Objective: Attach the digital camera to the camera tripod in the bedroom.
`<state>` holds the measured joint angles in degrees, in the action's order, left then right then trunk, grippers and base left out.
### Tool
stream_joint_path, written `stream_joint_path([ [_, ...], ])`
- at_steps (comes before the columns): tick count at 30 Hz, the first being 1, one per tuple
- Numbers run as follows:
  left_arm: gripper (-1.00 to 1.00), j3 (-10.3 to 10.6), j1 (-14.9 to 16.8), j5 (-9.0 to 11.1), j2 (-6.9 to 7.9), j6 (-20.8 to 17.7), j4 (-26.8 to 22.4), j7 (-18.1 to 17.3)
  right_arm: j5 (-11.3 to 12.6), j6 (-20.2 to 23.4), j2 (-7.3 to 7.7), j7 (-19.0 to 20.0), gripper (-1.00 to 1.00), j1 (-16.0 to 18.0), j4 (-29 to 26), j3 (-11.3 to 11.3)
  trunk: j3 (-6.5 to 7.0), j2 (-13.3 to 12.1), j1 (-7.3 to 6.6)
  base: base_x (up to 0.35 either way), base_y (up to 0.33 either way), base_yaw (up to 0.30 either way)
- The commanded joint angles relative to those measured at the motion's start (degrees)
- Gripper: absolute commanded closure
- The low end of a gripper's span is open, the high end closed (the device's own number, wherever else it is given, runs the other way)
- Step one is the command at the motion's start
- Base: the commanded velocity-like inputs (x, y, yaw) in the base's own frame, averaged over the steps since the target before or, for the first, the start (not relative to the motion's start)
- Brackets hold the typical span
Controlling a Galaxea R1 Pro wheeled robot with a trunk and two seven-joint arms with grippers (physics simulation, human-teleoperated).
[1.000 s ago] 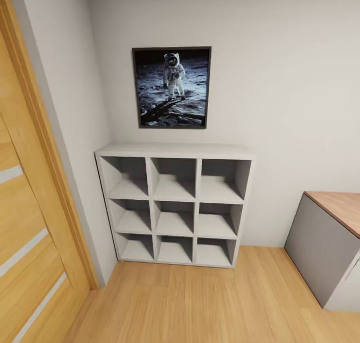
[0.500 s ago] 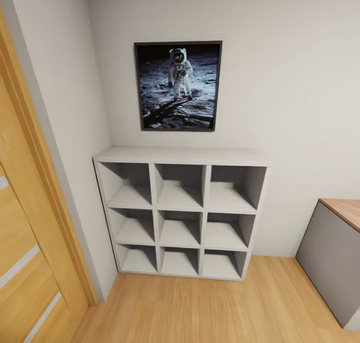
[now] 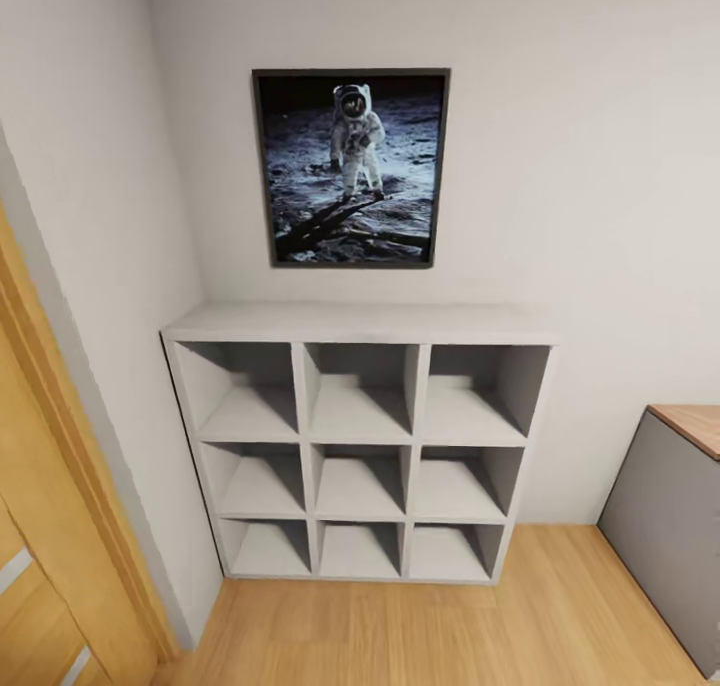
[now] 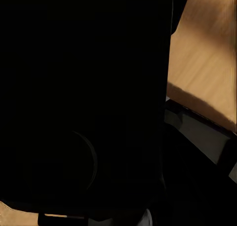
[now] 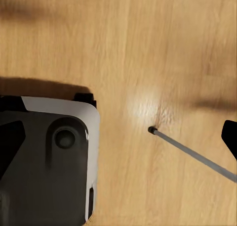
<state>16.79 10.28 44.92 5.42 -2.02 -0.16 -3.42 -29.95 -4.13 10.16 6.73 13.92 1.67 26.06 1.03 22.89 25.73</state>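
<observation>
Shelving faces you in the head view: a pale grey nine-cube shelf unit [image 3: 358, 446] stands against the pale wall [image 3: 580, 186], its left side close to the corner. Above it hangs a dark-framed astronaut poster [image 3: 350, 166] of a suited figure on a grey lunar surface. At your left you have the edge of a wooden door [image 3: 40, 556] with its frame, and at your right the corner of a grey cabinet [image 3: 665, 526] with a wood top. Light wood floor [image 3: 440, 626] runs between them, so you are looking at one corner of the bedroom.

Your left wrist view is mostly black, blocked by a dark body too close to make out, with a strip of the wood floor beside it. Your right wrist view looks straight down at the floor, the robot's dark base [image 5: 47, 161] with its pale rim, and a thin grey rod [image 5: 190, 154] touching the boards by its dark tip. You cannot tell how either gripper's jaws stand. From these views you can tell that the rod is a leg of the tripod, but not where the camera is.
</observation>
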Motion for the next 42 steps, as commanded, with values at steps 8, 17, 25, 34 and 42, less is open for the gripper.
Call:
stream_joint_path([
  [8,1.0,0.44,0.0,0.52,0.02,-0.18,-0.01,-0.28,-0.58,-0.32,0.04,0.1,-1.0,0.06,0.18,0.49,-0.02,0.03,0.05,0.123,0.021,-0.282],
  [17,1.0,0.44,0.0,0.5,0.08,-0.17,-0.04,-0.28,-0.57,-0.35,0.04,0.05,-1.0,0.06,0.18,0.49,-0.02,0.03,0.05,0.01,0.002,-0.288],
  [25,1.0,0.32,0.0,0.51,0.04,-0.14,-0.16,-0.28,-0.55,-0.35,0.02,0.04,-1.0,0.06,0.18,0.49,-0.02,0.03,0.05,0.001,0.0,-0.289],
  [34,1.0,0.2,0.0,0.6,-1.99,-0.21,-0.06,-0.21,-0.54,-0.31,0.03,0.04,-1.0,0.06,0.18,0.49,-0.02,0.03,0.05,0.0,0.0,-0.289],
  [42,1.0,0.26,0.0,0.64,-2.62,-0.27,0.06,-0.14,-0.76,0.24,-0.04,0.12,-1.0,0.06,0.19,0.44,-0.02,0.03,0.05,0.0,0.0,-0.289],
])
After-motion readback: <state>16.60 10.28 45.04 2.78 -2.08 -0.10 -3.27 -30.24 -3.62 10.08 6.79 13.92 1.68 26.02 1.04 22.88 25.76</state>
